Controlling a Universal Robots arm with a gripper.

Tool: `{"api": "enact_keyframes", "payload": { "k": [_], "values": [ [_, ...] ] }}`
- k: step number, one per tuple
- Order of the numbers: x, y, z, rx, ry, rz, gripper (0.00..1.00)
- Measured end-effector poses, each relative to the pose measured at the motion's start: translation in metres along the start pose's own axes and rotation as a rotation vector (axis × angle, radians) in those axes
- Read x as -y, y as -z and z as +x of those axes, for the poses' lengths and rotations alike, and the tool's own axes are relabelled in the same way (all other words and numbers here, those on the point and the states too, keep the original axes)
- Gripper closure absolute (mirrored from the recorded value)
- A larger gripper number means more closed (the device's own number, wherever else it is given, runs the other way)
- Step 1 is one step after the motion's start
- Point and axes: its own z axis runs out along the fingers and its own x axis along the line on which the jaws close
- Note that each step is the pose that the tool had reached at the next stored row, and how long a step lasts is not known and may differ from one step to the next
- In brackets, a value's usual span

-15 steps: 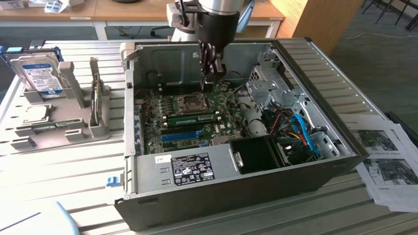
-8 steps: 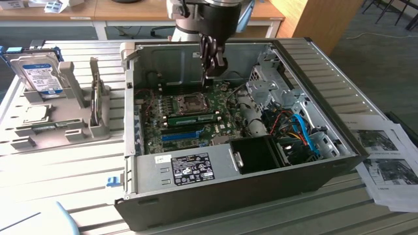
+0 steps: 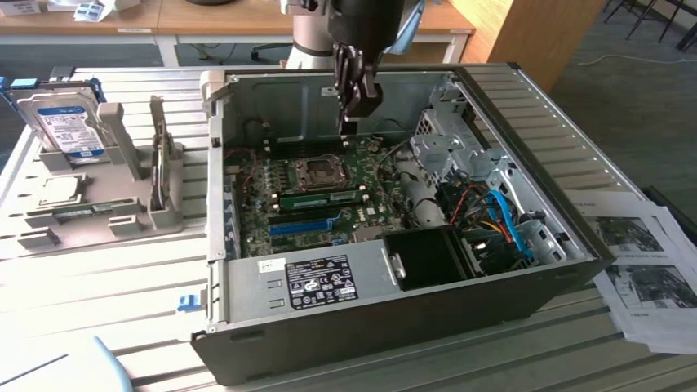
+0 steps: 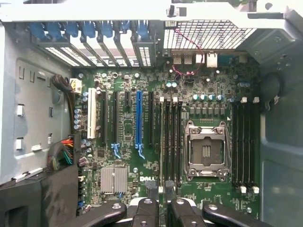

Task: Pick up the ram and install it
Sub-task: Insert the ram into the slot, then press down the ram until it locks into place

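Inside the open computer case (image 3: 360, 335), the ram (image 3: 323, 198) stands on edge in a slot between CPU socket (image 3: 319, 170) and blue expansion slot (image 3: 302, 226), its long axis along the exterior view's left-right, below and camera-side of the tool (image 3: 351, 122), whose jaws are parted and grasp nothing.

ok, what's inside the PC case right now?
Motherboard with CPU socket, blue slot, green ram stick beside the socket, cables. The black duct hides the board under it.
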Motion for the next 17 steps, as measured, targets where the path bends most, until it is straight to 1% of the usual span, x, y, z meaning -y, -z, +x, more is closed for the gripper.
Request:
{"api": "enact_keyframes", "payload": {
  "k": [5, 10, 17],
  "values": [
    [0.0000, 0.0005, 0.0000, 0.0000, 0.000, 0.0001, 0.82],
    [-0.0001, 0.0035, 0.0002, 0.0000, 0.000, 0.0000, 0.82],
    [-0.0001, 0.0036, 0.0001, -0.0001, 0.000, 0.0000, 0.82]
  ]
}}
